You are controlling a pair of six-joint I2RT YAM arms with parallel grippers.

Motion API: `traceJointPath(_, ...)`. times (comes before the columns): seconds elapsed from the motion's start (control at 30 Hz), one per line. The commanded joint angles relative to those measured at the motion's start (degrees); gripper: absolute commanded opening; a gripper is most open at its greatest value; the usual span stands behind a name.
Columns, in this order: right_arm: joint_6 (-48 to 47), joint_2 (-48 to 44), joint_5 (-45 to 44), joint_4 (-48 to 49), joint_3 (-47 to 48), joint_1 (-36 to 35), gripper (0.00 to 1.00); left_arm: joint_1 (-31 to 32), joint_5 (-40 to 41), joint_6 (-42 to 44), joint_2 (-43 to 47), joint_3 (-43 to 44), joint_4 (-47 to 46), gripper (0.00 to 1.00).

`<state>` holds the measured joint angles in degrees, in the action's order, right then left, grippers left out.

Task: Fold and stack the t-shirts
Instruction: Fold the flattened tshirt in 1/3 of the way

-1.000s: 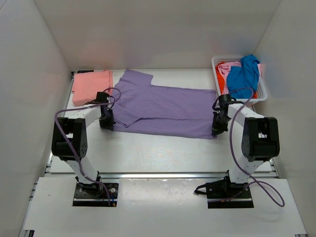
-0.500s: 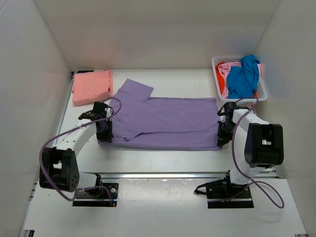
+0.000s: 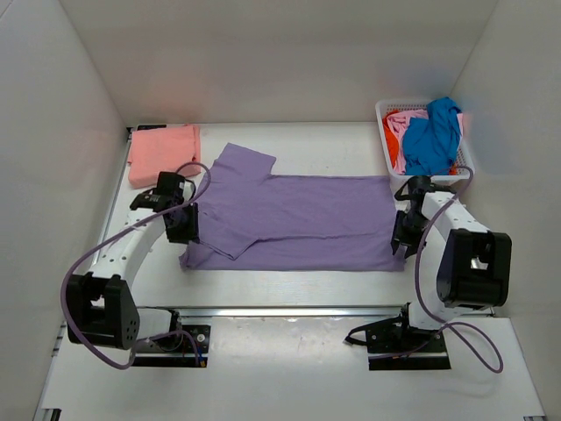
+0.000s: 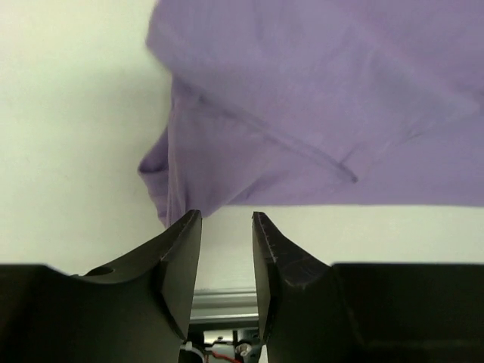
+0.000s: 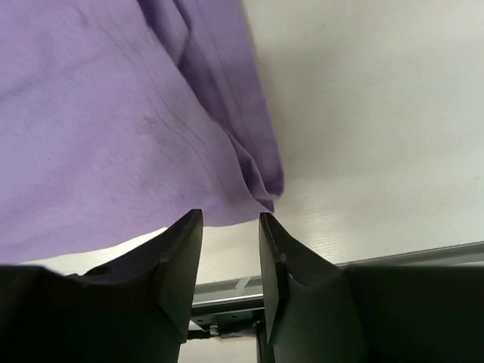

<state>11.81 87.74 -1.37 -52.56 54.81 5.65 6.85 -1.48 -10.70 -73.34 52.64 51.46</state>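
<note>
A lavender-purple t-shirt (image 3: 298,215) lies flat across the middle of the table, folded lengthwise, one sleeve at the far left. My left gripper (image 3: 181,226) is open and empty over its left end. In the left wrist view the jaws (image 4: 227,218) stand apart, the shirt's corner (image 4: 174,189) just past the tips. My right gripper (image 3: 401,239) is open and empty at the shirt's right end; in the right wrist view (image 5: 231,218) the bunched cloth edge (image 5: 261,178) lies just beyond the tips. A folded salmon-pink t-shirt (image 3: 162,153) lies at the far left.
A white lattice basket (image 3: 384,132) at the far right holds a bright blue shirt (image 3: 431,136), an orange-red one (image 3: 394,123) and a pink one. White walls close in the table. A metal rail (image 3: 289,310) runs along the near edge.
Both grippers dragged the lavender shirt toward the near edge and spread it wider. Both now stand open, the cloth lying flat on the table.
</note>
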Motion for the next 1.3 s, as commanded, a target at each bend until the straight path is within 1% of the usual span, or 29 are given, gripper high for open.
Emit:
traceJointPath(0.0,0.66,-2.93,-2.06,-0.45,4.69,-1.25,0.34,-0.35,-0.72,0.86,-1.18,5.45,-1.71,0.44)
traceJointPath(0.03,0.58,-3.02,-2.15,-0.27,5.3,-1.52,0.34,-0.17,-0.55,1.29,-2.84,6.5,-2.06,0.44)
traceJointPath(0.1,1.54,-4.15,-1.63,0.7,6.02,-2.92,0.32,-0.43,0.07,0.77,-5.4,7.04,-3.9,0.41)
traceJointPath(0.17,1.98,-5.21,0.13,3.68,5.14,-4.23,0.24,0.0,-0.28,0.33,-10.22,8.7,-5.32,0.34)
traceJointPath(0.2,2.51,-5.39,2.57,5.43,4.87,-4.59,0.2,0.26,-0.54,0.33,-12.68,8.79,-5.75,0.29)
traceJointPath(0.23,3.21,-4.96,4.34,7.27,3.91,-5.29,0.19,0.35,-1.24,-0.19,-13.83,9.49,-7.06,0.27)
traceJointPath(0.27,3.56,-5.13,5.75,8.77,2.43,-5.21,0.18,0.79,-1.77,-0.63,-15.85,9.84,-7.6,0.24)
traceJointPath(0.33,5.58,-3.73,7.07,10.71,1.97,-8.1,0.18,1.41,-0.99,-1.86,-18.76,10.11,-9.88,0.19)
traceJointPath(0.43,6.9,-1.44,8.04,11.68,1.97,-11.88,0.17,2.55,3.13,-2.4,-23.16,11.17,-9.72,0.16)
traceJointPath(0.5,7.26,-0.56,7.78,12.21,1.97,-13.9,0.16,2.82,6.73,-2.05,-25.7,11.43,-8.58,0.15)
traceJointPath(0.57,7.7,-0.29,8.04,12.65,2.06,-14.61,0.18,2.81,9.37,-1.52,-26.32,10.82,-8.49,0.16)
traceJointPath(0.8,7.52,-1.52,9.62,13.62,1.44,-13.57,0.17,1.23,15.53,1.03,-25.54,4.06,-7.17,0.17)
traceJointPath(0.93,6.91,-2.05,8.92,12.57,1.8,-13.47,0.18,1.23,16.59,1.73,-25.71,1.07,-5.32,0.16)
traceJointPath(1.03,6.65,-2.4,9.36,12.04,1.8,-13.04,0.17,1.15,15.01,2.26,-25.01,-1.05,-4.8,0.09)
traceJointPath(1.13,6.47,-2.4,9.54,11.95,1.62,-12.86,0.18,2.81,14.04,2.26,-22.56,-1.67,-4.01,0.09)
traceJointPath(1.17,6.29,-1.88,9.37,11.51,1.62,-13.03,0.18,3.08,13.96,2.0,-22.11,-1.58,-3.48,0.11)
traceJointPath(1.23,6.12,-1.79,8.84,11.69,1.71,-13.12,0.18,2.99,13.08,2.09,-19.13,-0.1,-2.42,0.27)
traceJointPath(1.27,6.55,-2.14,8.84,11.77,1.79,-13.38,0.18,2.47,12.64,2.17,-18.25,0.61,-1.38,0.28)
